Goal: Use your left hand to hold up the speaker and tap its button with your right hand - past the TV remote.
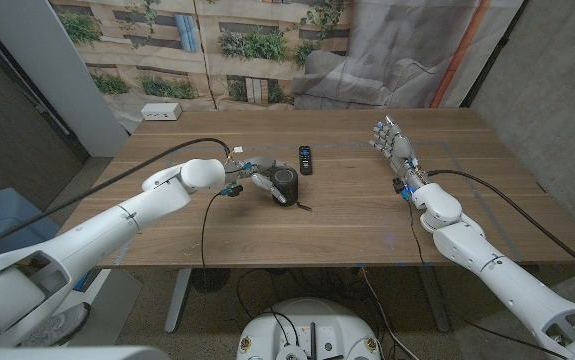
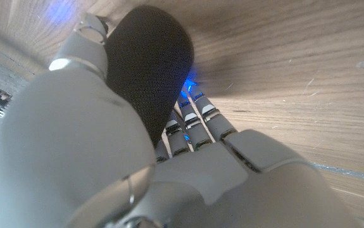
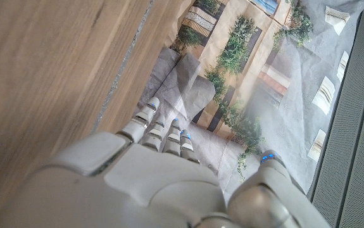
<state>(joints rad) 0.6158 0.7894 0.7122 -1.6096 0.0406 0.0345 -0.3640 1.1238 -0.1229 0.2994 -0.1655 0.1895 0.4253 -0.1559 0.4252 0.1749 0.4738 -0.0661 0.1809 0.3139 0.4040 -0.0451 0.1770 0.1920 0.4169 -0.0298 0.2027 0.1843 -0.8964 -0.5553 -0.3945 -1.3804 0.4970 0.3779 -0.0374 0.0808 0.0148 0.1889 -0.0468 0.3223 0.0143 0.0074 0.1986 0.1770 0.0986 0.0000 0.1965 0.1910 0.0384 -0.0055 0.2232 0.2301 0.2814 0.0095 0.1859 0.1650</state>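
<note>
The left hand (image 1: 255, 183) wraps the dark speaker (image 1: 284, 184) near the middle of the worktop (image 1: 347, 215); its fingers (image 2: 194, 117) curl around the mesh body (image 2: 150, 63), leaving the button uncovered. The remote (image 1: 306, 159) lies just beyond the speaker. The right hand (image 1: 394, 148) stands well to the speaker's right, fingers (image 3: 163, 133) spread and holding nothing. A white box (image 1: 161, 112) sits at the far left corner.

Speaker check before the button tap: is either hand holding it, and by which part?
The left hand grips the speaker around its fabric side; the right hand holds nothing.
</note>
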